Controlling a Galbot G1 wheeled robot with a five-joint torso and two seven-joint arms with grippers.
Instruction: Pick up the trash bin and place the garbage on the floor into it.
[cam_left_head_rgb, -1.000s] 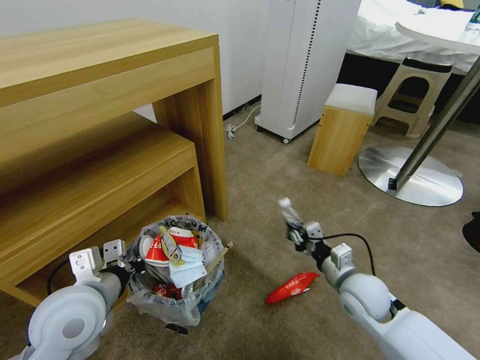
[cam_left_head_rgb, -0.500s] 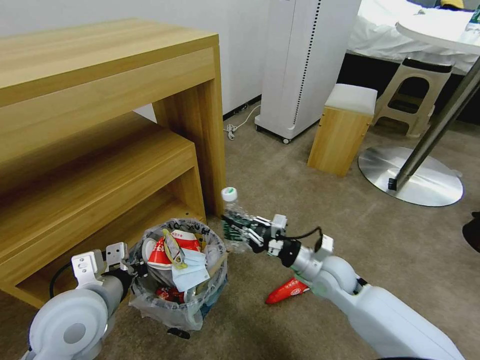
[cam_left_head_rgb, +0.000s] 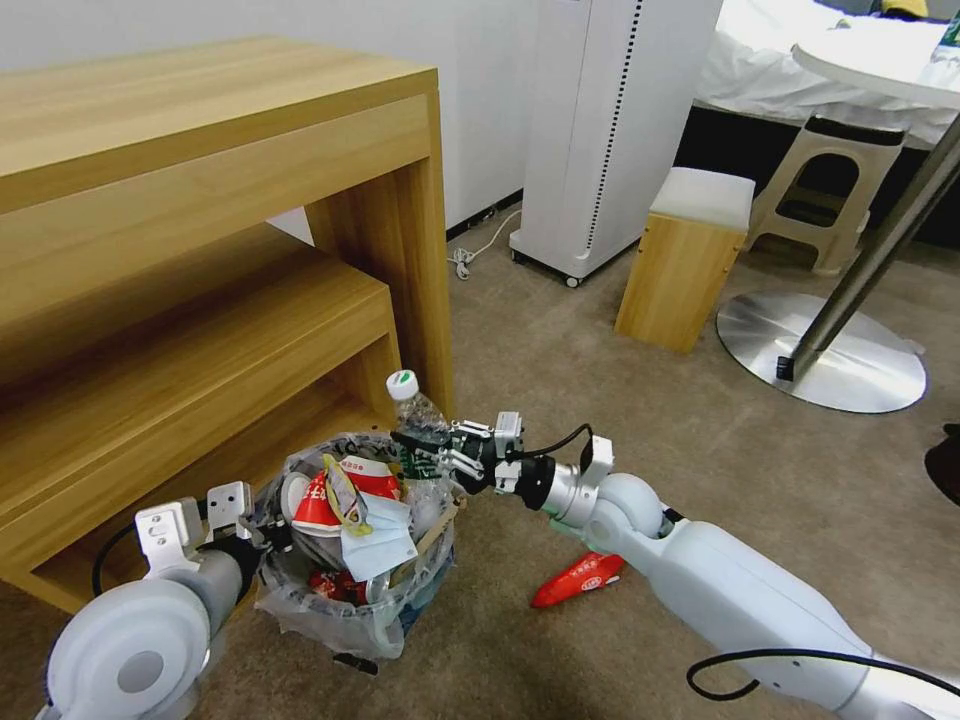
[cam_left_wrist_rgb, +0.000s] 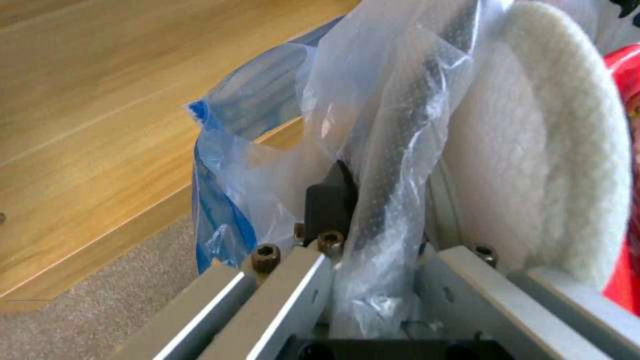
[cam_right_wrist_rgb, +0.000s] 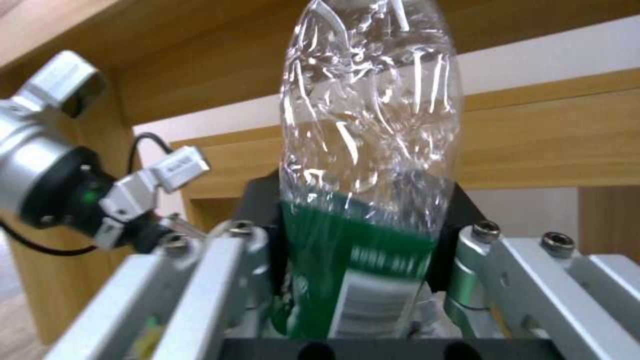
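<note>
Bottle (cam_left_head_rgb: 416, 425) now above trash bin (cam_left_head_rgb: 300, 600)

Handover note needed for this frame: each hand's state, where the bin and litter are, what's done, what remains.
Left hand: shut on the trash bin, pinching its rim and plastic liner beside the wooden bench.
Right hand: opening around the plastic bottle, held over the bin's far rim.
Done: bin is nearly full, with a white slipper, a mask and red-white packets inside.
Left: release the bottle into the bin, then collect the red wrapper lying on the carpet.
</note>
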